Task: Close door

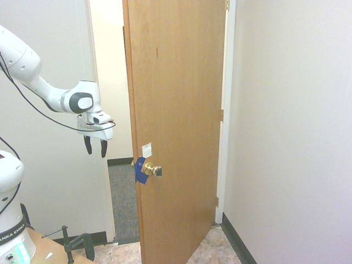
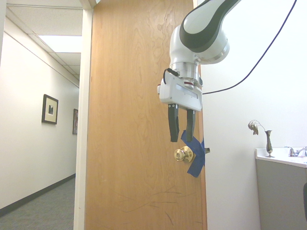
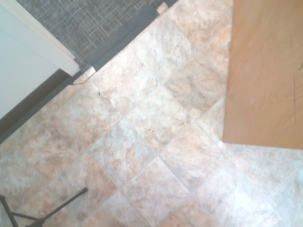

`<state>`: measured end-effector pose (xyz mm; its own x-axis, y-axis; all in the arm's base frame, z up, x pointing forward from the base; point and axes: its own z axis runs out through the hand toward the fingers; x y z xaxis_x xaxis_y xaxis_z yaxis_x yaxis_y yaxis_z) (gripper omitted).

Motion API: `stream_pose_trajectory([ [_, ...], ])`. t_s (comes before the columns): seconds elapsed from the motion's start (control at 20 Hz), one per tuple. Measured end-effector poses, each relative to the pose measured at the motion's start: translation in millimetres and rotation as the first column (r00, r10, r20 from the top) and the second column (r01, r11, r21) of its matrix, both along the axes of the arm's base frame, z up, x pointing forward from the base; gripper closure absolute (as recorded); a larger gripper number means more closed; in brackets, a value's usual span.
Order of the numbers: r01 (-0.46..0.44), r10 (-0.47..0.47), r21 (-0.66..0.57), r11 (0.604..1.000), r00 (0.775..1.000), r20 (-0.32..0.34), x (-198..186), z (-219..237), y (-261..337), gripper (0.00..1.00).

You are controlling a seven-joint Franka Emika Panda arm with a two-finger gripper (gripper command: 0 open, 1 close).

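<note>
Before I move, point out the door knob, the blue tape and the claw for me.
door knob (image 2: 183,154), second exterior view, on the brass knob's round face.
blue tape (image 2: 195,165), second exterior view, on the strip below the knob.
claw (image 1: 95,147), first exterior view, midway between its open fingertips.

The door (image 1: 176,110) ran past the top and bottom edges of both exterior views, and only a lower corner of it showed in the wrist view. Blue tape (image 1: 140,169) covered the latch edge beside the brass knob (image 1: 151,170). The white sticker (image 1: 147,150) above the knob was too small to read.
</note>
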<state>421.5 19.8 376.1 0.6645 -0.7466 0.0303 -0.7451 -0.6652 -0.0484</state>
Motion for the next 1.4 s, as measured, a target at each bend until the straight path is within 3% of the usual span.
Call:
stream_pose_trajectory([
  [0.4, 0.021, -0.021, -0.002, 1.0, 0.999, 0.048, -21, 37, -8, 0.0],
  [0.7, 0.168, -0.17, 0.025, 0.985, 0.981, 0.098, -45, 64, -58, 0.0],
  [0.95, 0.3, -0.305, 0.064, 0.952, 0.946, 0.11, -65, 78, -117, 0.0],
  [1.4, 0.49, -0.504, 0.127, 0.862, 0.856, 0.118, -98, 90, -227, 0.0],
])
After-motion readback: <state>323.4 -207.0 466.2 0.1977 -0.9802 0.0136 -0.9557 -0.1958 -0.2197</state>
